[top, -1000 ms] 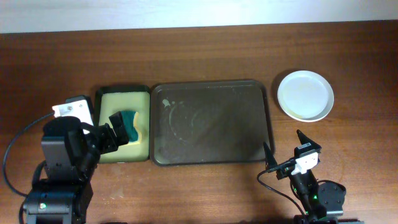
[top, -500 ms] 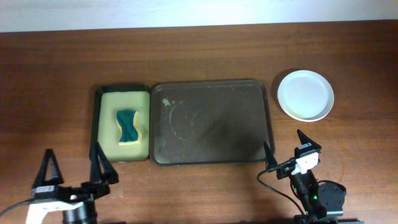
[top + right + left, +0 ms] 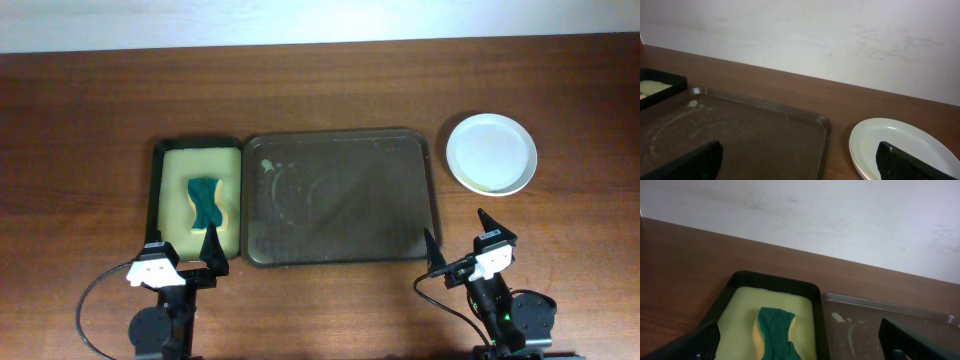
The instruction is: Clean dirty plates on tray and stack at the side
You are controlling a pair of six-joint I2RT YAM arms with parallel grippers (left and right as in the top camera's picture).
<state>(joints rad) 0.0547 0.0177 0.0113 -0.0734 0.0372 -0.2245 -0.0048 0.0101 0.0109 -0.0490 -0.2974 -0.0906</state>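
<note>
Two grippers sit at the near edge of the table [image 3: 90,120], both released and holding nothing.

1. Left gripper [image 3: 182,250]: jaws spread wide. It is positioned just in front of the small tray [image 3: 158,200], near that tray's front edge. In the left wrist view, its two fingers [image 3: 695,345] appear at the lower corners, with the sponge [image 3: 205,200] between them and further off.

2. Right gripper [image 3: 457,232]: jaws spread wide. It is positioned off the front right corner of the tray [image 3: 340,215]. In the right wrist view, one finger overlaps the tray and the other overlaps the plates.

3. Plates [image 3: 491,153]: located on the bare table to the right of the tray, apart from its rim and well clear of both grippers. The top plate is white. The right wrist view shows layered rims at the near edge, but the count cannot be read.

4. Tray: dark, rectangular, centred on the table, with its left rim just beside the small tray. Pale smears [image 3: 268,167] and faint ring marks show on its floor, mostly in the left half.

5. Sponge: green over yellow, lying flat on the yellow-green lining of the small tray.
</note>
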